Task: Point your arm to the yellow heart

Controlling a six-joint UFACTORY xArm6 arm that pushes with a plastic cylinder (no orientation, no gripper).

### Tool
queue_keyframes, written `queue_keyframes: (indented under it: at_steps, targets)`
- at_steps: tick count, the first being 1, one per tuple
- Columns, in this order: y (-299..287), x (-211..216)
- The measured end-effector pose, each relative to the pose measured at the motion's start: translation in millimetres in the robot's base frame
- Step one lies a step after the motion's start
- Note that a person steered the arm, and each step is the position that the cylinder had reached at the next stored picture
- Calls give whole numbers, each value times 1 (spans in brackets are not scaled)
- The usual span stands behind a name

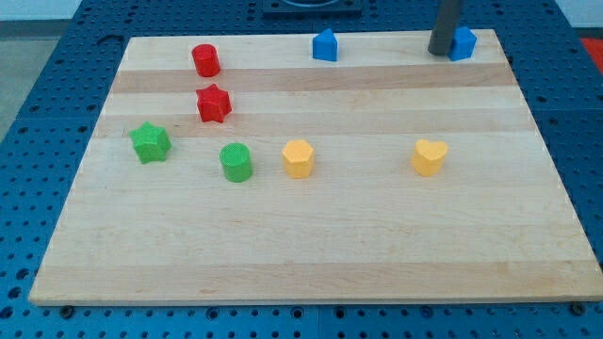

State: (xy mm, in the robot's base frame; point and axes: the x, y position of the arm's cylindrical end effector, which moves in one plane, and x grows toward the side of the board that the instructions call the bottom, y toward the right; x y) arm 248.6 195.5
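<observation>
A pale wooden board (311,245) lies on a blue perforated table (38,113), seen from above and slightly in front. My tip (440,53), the lower end of a straight dark grey rod, rests near the board's top edge toward the view's right, just beside or touching a blue plastic block (464,43) of unclear shape, which sits on its right side. The arm carries no jaws at all, only this rod, so there is nothing spread or pinching to report. The yellow plastic heart-shaped block (430,156) stands alone in the right half of the board, around mid-height, well apart from my tip and almost directly below it in the view. The task appears hardly begun: the tip needs to travel down the view toward the heart, over bare board with no block between them. Elsewhere, a second blue plastic block (325,45) sits near the top edge at centre; a red plastic cylinder (205,60) and a red plastic star (214,104) stand at upper left; a green plastic star (150,142), a green plastic cylinder (236,162) and a yellow plastic hexagonal block (298,158) run in a row across the middle left.
</observation>
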Motion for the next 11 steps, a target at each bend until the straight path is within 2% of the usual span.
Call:
queue_keyframes:
  at_steps: [2, 4, 7, 9, 11]
  targets:
    - [-17, 48]
    - [-50, 123]
    - [-125, 145]
    - [-129, 175]
    - [-129, 180]
